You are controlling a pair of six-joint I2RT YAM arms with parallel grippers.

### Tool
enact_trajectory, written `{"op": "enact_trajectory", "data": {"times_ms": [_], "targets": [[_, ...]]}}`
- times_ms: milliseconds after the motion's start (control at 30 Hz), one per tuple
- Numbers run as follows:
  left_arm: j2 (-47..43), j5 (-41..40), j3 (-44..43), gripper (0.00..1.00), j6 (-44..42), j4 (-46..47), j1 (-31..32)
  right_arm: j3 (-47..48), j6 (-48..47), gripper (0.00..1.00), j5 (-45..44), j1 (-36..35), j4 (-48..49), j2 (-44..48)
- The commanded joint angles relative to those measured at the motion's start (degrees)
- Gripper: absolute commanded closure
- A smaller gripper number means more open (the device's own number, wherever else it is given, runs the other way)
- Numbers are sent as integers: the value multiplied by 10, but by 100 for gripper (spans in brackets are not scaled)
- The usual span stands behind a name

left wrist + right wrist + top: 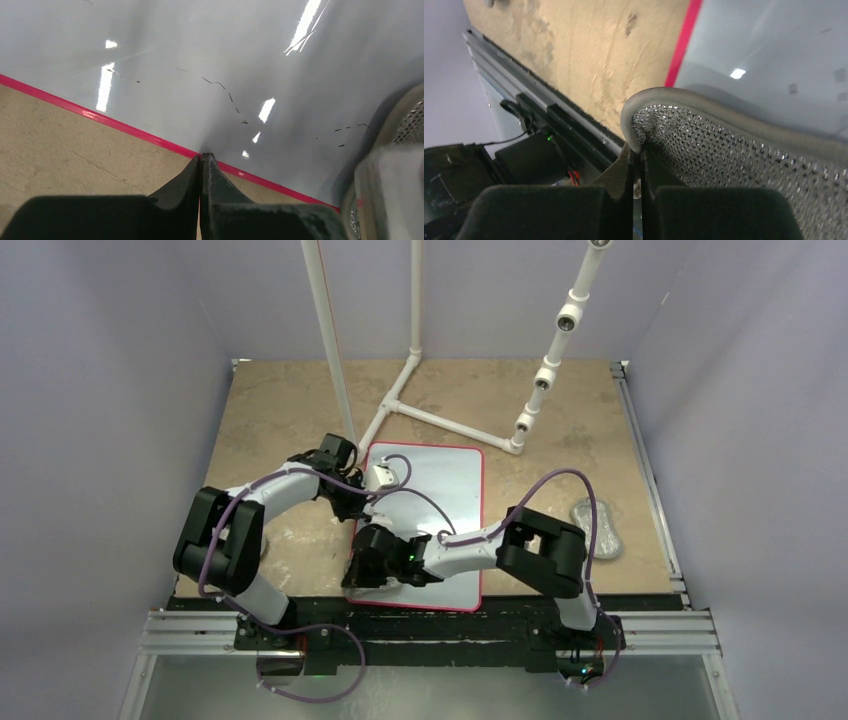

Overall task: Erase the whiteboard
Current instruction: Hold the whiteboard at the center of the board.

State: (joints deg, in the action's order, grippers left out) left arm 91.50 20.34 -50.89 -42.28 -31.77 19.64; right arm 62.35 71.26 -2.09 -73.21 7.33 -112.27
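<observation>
The whiteboard (445,490), glossy white with a thin red border, lies flat in the middle of the table. Faint black pen strokes (220,85) show on the whiteboard (210,55) in the left wrist view. My left gripper (363,507) is shut and holds nothing. Its tips (202,156) sit on the red border at the board's left edge. My right gripper (360,573) is over the board's near left corner, shut on the rim of a grey mesh pad (744,150). That pad's edge (400,145) also shows, blurred, at the right of the left wrist view.
A second grey pad (597,527) lies on the tan tabletop to the right of the board. A white pipe frame (440,420) stands just behind the board. Metal rails (420,625) run along the near edge, and grey walls close in the sides.
</observation>
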Motion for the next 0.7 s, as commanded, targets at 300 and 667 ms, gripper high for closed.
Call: {"op": "enact_trajectory", "data": {"times_ms": [300,667], "targets": [[40,-82,28,100,-10,-51,-2,-208,3,100,-50,-1,-72,139],[52,-85,23,100,-3,-49,-2,-10,-105,100,-34,-11,-64,3]]}}
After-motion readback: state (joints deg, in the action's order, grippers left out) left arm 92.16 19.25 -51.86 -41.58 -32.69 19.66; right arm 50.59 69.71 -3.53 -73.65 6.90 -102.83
